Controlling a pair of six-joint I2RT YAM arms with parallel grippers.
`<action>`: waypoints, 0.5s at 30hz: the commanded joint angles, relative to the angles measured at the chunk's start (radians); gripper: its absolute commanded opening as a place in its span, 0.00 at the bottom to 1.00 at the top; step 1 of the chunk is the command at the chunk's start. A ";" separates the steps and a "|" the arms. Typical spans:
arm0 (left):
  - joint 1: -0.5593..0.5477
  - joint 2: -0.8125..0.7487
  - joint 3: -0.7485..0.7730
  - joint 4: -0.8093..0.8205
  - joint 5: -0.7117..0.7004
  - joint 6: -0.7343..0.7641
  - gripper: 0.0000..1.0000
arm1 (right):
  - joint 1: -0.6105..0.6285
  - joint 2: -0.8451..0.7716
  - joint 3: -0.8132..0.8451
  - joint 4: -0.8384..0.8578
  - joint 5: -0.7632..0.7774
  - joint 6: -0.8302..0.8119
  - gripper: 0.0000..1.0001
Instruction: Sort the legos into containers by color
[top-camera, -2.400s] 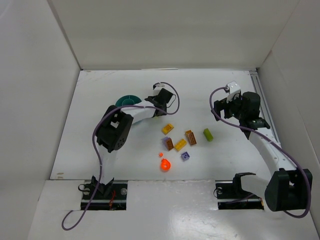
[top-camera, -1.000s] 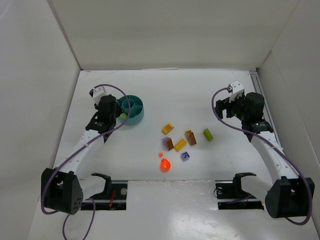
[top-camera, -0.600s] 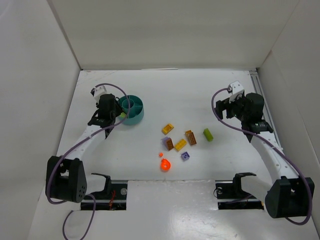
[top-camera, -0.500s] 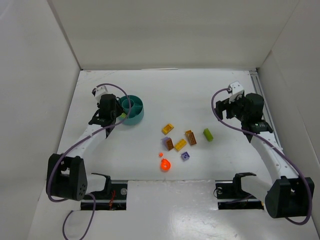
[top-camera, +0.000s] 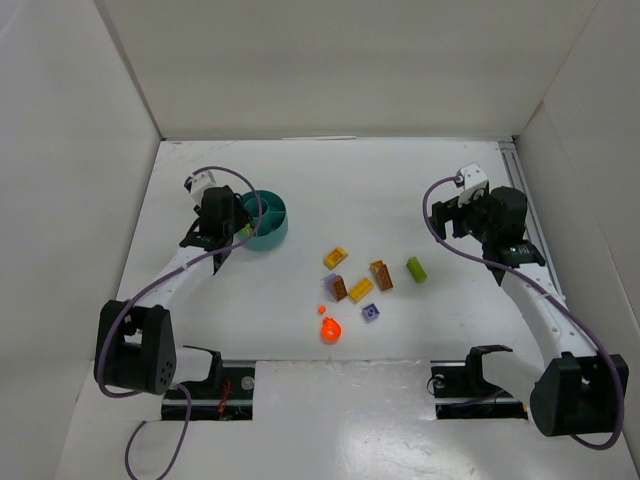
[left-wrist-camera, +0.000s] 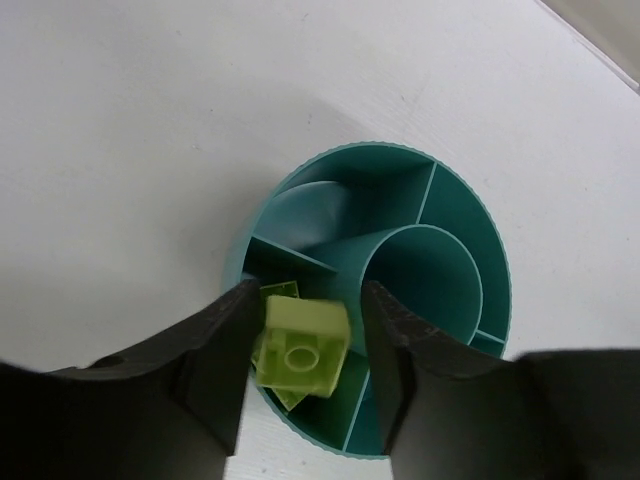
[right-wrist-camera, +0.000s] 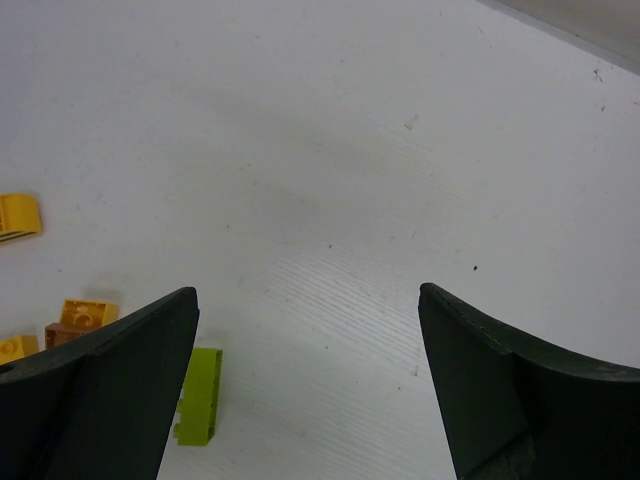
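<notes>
Lime-green plastic lego brick (left-wrist-camera: 303, 350) sits between the dark fingers of the left gripper (left-wrist-camera: 308, 295), directly above the near compartment of the round teal plastic dish (left-wrist-camera: 455, 205), where another lime-green piece (left-wrist-camera: 284, 397) lies. The brick looks slightly blurred and touches one finger, with a sliver of gap at the other, so I cannot tell whether it is pinched or loose. The main risk is a bad landing: dropped from this height, the brick may strike a thin divider and hop into the neighbouring compartment or the small central cup (left-wrist-camera: 415, 285) (mixing colours), or cling to the finger it touches and be carried back out. A low, careless retreat could also knock the light dish. Farther off, the right gripper (right-wrist-camera: 308, 293) hangs spread wide and empty over the white table (right-wrist-camera: 330, 150), near a second lime-green brick (right-wrist-camera: 198, 395) that is yet to be sorted.
</notes>
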 joint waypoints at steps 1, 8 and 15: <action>0.007 -0.005 0.014 0.035 0.005 -0.018 0.44 | -0.008 -0.005 0.005 0.015 0.007 -0.004 0.95; 0.007 -0.058 0.014 -0.001 0.005 -0.018 0.52 | -0.008 -0.014 -0.004 0.015 -0.013 -0.014 0.95; 0.007 -0.238 0.023 -0.102 0.030 0.005 1.00 | 0.070 -0.043 -0.004 0.015 -0.059 -0.056 0.96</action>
